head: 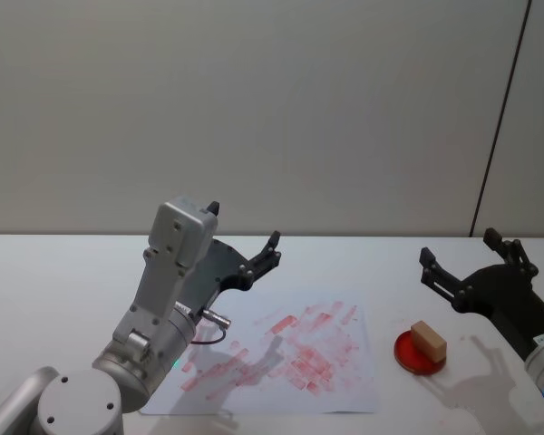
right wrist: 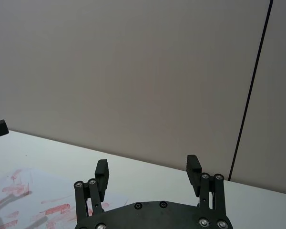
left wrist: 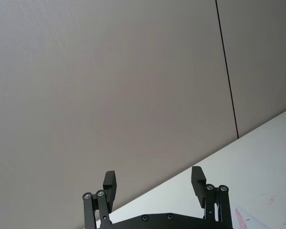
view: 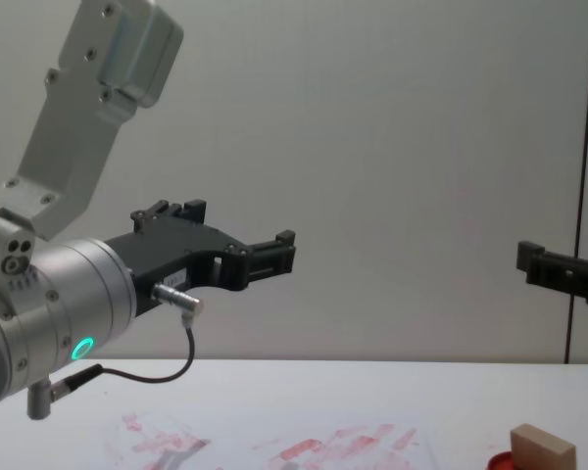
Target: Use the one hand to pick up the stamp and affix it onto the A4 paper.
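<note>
The stamp (head: 428,341), a small tan wooden block, stands on a flat red ink pad (head: 419,353) at the right of the white table; the chest view shows the stamp (view: 542,452) low at the right. The A4 paper (head: 281,349), smeared with red stamp marks, lies flat in the middle. My left gripper (head: 245,227) hangs open above the paper's far left part, holding nothing. My right gripper (head: 458,245) is open and raised above the table, behind and right of the stamp. Both wrist views show open jaws: left gripper (left wrist: 153,172), right gripper (right wrist: 147,162).
A plain grey wall with a dark vertical seam (head: 499,127) stands behind the table. The white table top (head: 54,272) runs out to the left and right of the paper.
</note>
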Robot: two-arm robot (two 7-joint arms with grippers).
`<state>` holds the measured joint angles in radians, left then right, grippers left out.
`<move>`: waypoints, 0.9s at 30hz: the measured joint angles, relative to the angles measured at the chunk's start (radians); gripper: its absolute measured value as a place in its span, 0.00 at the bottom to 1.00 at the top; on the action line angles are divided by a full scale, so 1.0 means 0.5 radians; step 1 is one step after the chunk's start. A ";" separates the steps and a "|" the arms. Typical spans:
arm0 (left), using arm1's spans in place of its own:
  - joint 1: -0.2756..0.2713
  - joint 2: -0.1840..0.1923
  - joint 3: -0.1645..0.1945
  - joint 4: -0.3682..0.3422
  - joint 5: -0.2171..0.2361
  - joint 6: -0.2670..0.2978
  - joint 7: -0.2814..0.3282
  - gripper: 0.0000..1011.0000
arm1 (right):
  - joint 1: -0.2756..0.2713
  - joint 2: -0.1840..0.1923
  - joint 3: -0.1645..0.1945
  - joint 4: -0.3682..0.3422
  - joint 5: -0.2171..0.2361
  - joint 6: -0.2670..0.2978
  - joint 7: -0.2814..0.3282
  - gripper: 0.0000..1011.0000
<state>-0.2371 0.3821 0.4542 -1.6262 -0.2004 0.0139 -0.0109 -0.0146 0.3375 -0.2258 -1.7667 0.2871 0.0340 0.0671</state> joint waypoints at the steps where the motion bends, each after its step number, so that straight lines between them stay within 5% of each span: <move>1: 0.000 0.000 0.000 0.000 0.000 0.000 0.000 0.99 | 0.000 0.000 0.000 0.001 0.000 0.000 0.001 0.99; 27: 0.000 0.000 0.000 0.000 0.000 0.000 0.000 0.99 | 0.073 0.067 0.024 0.240 -0.093 0.151 0.332 0.99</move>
<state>-0.2372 0.3821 0.4542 -1.6262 -0.2004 0.0139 -0.0109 0.0219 0.3711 -0.2138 -1.6465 0.2409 0.1094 0.2332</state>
